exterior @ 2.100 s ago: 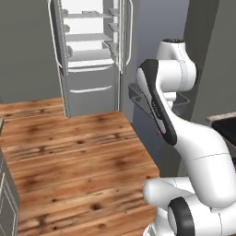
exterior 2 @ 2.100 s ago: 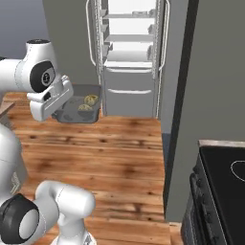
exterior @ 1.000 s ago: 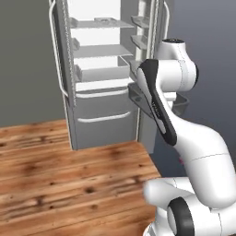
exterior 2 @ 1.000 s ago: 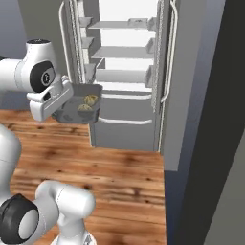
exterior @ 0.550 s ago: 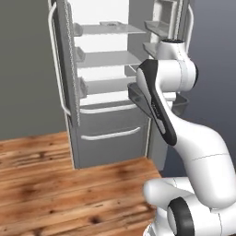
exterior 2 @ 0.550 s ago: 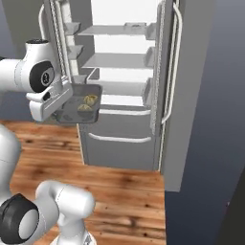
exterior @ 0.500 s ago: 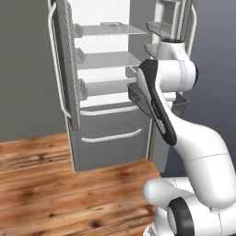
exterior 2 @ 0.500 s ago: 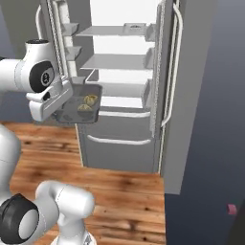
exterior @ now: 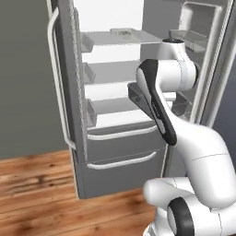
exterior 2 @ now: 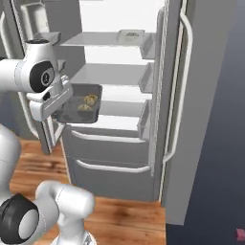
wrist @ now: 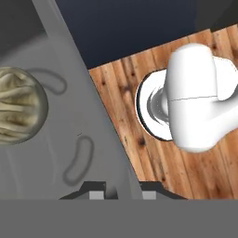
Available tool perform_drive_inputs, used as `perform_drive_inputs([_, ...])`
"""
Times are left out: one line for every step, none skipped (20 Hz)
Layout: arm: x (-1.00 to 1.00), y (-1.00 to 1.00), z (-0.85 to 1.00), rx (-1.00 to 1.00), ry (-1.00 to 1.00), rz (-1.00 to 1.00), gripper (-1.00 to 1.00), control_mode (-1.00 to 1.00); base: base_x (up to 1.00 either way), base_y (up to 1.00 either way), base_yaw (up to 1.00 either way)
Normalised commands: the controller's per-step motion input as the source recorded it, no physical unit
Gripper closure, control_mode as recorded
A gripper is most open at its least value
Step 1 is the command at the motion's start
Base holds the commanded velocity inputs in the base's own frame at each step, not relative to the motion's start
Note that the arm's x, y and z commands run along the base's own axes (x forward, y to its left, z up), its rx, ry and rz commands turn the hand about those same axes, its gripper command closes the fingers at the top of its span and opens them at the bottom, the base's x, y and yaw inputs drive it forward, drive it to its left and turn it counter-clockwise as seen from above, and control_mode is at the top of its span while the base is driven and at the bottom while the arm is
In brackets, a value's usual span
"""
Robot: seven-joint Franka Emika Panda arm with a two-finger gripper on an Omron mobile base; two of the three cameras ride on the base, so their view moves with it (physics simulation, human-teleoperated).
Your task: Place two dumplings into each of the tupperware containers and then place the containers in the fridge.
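Flat, even, soft rendered light

kitchen | open fridge (exterior 2: 119,72) with white shelves | wood plank floor (exterior: 32,184)

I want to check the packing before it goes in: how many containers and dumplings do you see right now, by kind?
Containers: 2, one held by the claw at, one on the top fridge shelf.
Dumplings: 2 in the held container, and.
Total: 4.

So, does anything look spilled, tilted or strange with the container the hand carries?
Nothing stands out. The container sits level in the hand, gripped at its rim, with two dumplings inside, in front of the open fridge.
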Motion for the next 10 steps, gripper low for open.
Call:
perform_drive_inputs([0.00,0.00,0.00,0.00,0.00,0.00,1.00,1.00,1.00,-0.16,0.03])
perform_drive_inputs([0.00,0.00,0.00,0.00,0.00,0.00,1.00,1.00,1.00,-0.19,0.03])
perform_drive_inputs([0.00,0.00,0.00,0.00,0.00,0.00,1.00,1.00,1.00,-0.26,0.03])
perform_drive_inputs([0.00,0.00,0.00,0.00,0.00,0.00,1.00,1.00,1.00,-0.24,0.03])
perform_drive_inputs([0.00,0.00,0.00,0.00,0.00,0.00,1.00,1.00,1.00,-0.20,0.03])
perform_drive_inputs([0.00,0.00,0.00,0.00,0.00,0.00,1.00,1.00,1.00,-0.21,0.04])
perform_drive_inputs([0.00,0.00,0.00,0.00,0.00,0.00,1.00,1.00,1.00,-0.21,0.05])
perform_drive_inputs([0.00,0.00,0.00,0.00,0.00,0.00,1.00,1.00,1.00,-0.22,0.05])
perform_drive_inputs([0.00,0.00,0.00,0.00,0.00,0.00,1.00,1.00,1.00,-0.26,0.05])
perform_drive_inputs([0.00,0.00,0.00,0.00,0.00,0.00,1.00,1.00,1.00,-0.24,0.05])
